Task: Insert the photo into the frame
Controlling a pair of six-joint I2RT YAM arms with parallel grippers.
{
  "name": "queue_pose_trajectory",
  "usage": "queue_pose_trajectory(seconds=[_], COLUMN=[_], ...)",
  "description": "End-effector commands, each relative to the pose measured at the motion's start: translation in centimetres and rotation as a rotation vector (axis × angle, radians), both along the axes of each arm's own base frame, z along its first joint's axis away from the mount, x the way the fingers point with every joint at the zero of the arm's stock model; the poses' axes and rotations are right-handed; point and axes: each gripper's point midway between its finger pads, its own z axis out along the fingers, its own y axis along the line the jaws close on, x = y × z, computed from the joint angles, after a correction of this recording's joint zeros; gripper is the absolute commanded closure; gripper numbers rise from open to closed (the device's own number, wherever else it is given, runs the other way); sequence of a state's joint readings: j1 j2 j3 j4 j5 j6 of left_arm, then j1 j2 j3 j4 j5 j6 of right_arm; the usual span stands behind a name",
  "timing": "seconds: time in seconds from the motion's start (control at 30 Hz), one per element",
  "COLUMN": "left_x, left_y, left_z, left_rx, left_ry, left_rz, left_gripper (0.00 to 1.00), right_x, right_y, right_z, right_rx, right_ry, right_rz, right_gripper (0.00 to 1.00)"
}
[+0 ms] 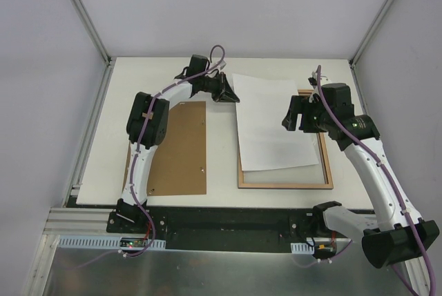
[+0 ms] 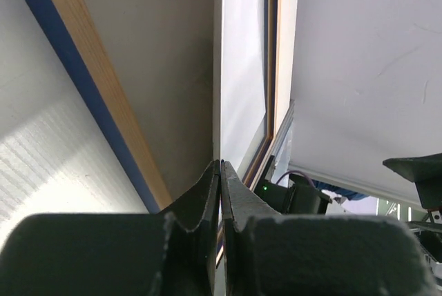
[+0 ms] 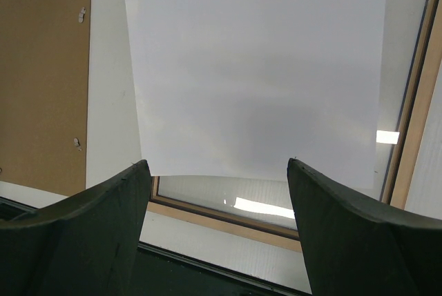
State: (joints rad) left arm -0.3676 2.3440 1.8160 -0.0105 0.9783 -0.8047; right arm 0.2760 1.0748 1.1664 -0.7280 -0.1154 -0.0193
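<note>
The photo [image 1: 273, 120] lies blank white side up, slightly askew, over the frame [image 1: 283, 185], which lies back up with its wood-coloured rails showing at the near and right sides. My left gripper [image 1: 230, 96] is shut on the photo's left edge; in the left wrist view its jaws [image 2: 221, 165] pinch the sheet's edge [image 2: 219, 68], with the frame's blue and wood rail [image 2: 103, 96] beside it. My right gripper [image 1: 293, 120] is open and empty above the photo's right part. In the right wrist view [image 3: 217, 163] it hangs over the photo's [image 3: 255, 68] near edge and the frame's near rail [image 3: 228, 220].
The plain brown backing board [image 1: 179, 148] lies flat left of the frame, under the left arm; it also shows in the right wrist view [image 3: 41, 68]. The white table [image 1: 276, 75] ends at a black strip at the near edge [image 1: 228, 220]. Grey walls enclose the sides.
</note>
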Motion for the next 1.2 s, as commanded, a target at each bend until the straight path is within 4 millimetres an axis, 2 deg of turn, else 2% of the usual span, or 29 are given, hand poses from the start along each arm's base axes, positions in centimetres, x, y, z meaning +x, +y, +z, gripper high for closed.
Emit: queue_pose_trajectory(seconds=[0.0, 0.23, 0.63, 0.9, 1.17], left_x=[-1.2, -1.5, -1.4, -2.5, -3.5], left_y=[-0.9, -1.0, -0.8, -0.1, 0.8], left_z=[-0.1, -0.2, 1.0, 1.1, 1.7], left_rx=[-0.011, -0.013, -0.024, -0.021, -0.010], left_ry=[-0.012, -0.001, -0.033, -0.039, -0.054], left_rz=[-0.074, -0.100, -0.134, -0.159, -0.176], left_gripper=[1.00, 1.00, 1.00, 1.00, 1.00], right_x=[0.9, 1.0, 1.0, 1.2, 2.1], right_y=[-0.2, -0.2, -0.1, -0.1, -1.0], right_z=[0.9, 0.8, 0.7, 0.6, 0.0], right_rx=[-0.006, -0.007, -0.009, -0.014, -0.046], right_ry=[-0.046, -0.043, -0.038, -0.035, -0.023], right_rz=[-0.005, -0.004, 0.003, -0.002, -0.056], right_gripper=[0.18, 0.18, 0.18, 0.18, 0.18])
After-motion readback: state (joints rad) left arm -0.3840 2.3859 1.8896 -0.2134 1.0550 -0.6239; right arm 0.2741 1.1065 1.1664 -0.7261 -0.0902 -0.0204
